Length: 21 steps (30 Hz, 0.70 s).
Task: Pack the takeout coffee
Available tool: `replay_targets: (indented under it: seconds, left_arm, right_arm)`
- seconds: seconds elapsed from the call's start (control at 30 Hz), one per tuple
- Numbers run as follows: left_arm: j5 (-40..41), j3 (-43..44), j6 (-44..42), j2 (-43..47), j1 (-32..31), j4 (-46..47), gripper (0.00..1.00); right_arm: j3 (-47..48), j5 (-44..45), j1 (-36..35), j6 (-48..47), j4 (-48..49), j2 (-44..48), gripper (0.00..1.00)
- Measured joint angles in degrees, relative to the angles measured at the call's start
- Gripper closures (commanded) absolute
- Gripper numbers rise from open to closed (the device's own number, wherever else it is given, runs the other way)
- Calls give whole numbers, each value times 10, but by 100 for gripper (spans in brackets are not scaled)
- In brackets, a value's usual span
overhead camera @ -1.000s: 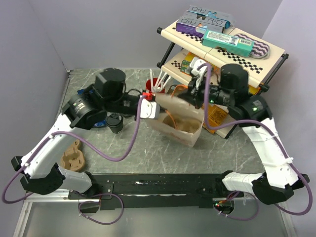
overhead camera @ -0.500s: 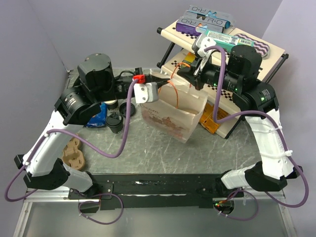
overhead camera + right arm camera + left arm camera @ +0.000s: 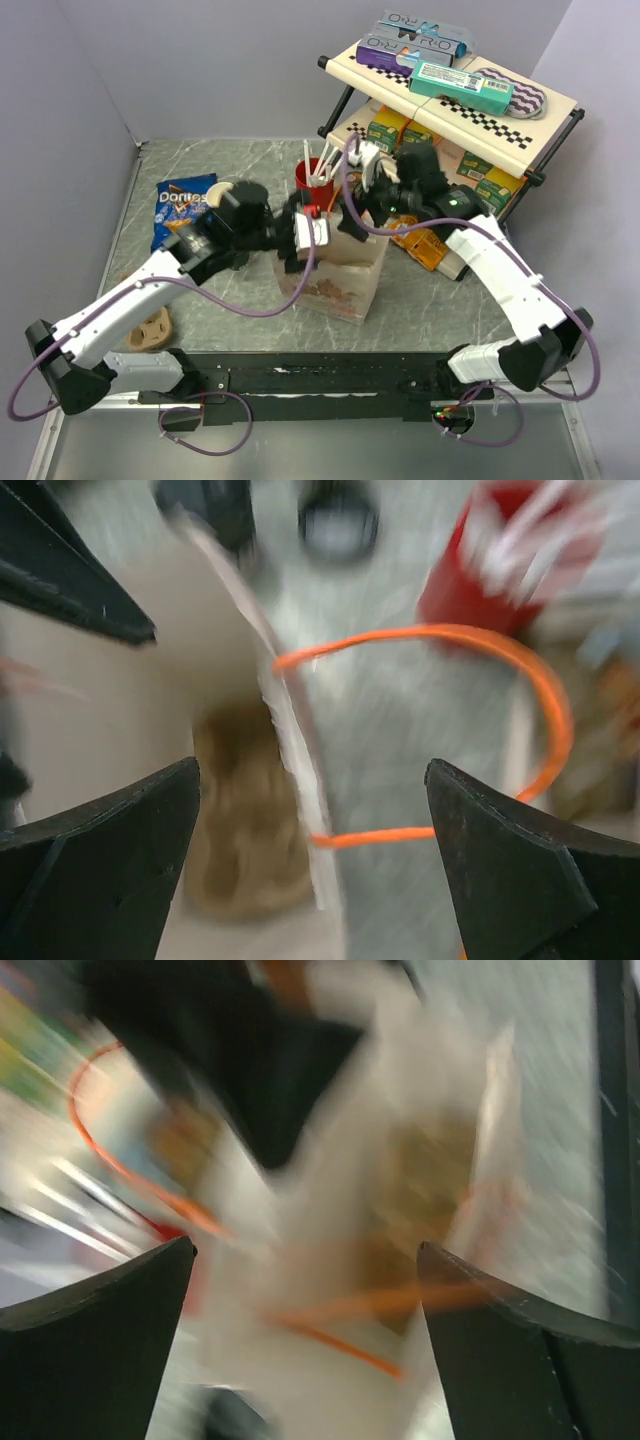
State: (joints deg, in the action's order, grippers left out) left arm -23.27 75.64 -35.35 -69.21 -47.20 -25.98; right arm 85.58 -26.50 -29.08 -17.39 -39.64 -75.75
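Observation:
A white paper bag [image 3: 338,288] with orange handles stands upright at the table's middle. Both grippers hang just above its mouth. In the left wrist view my left gripper [image 3: 305,1250] is open, with the bag's white inside [image 3: 330,1360] and an orange handle [image 3: 340,1345] below it. My right gripper [image 3: 312,765] is also open, straddling the bag's rim [image 3: 300,770] without touching it. A brown item [image 3: 240,820] lies inside the bag. A blurred dark round shape [image 3: 338,525] beyond the bag may be the takeout coffee. In the top view my left arm hides it.
A red cup with white straws [image 3: 312,175] stands just behind the bag. A Doritos bag [image 3: 183,205] lies at the left, a brown cup carrier [image 3: 152,330] near the front left. A two-level shelf [image 3: 470,95] with boxes fills the back right.
Both grippers were shut on the bag's orange handles and held it up. They have come down and forward with it and opened; the bag now stands on the table.

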Motion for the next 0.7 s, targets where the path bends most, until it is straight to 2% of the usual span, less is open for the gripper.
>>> replay_targets:
  seconds: [0.07, 0.13, 0.3, 0.43, 0.57, 0.7]
  left_arm:
    - [0, -68, 26, 9, 8, -8, 1]
    - [0, -79, 49, 11, 9, -14, 1]
    - [-7, -18, 61, 40, 9, 4, 1]
    - [-26, 26, 61, 48, 9, 21, 1]
    - [-40, 56, 61, 34, 9, 19, 0]
    - [-40, 79, 57, 18, 9, 3, 1]
  right_arm:
    - [-27, 15, 2, 8, -34, -8, 0]
    - [-17, 26, 4, 11, -55, -1, 0]
    - [44, 42, 5, 10, -44, 66, 0]
    - [28, 57, 5, 15, -33, 130, 0]
    - [-15, 58, 6, 19, -42, 162, 11]
    - [-36, -13, 11, -79, -86, 156, 11]
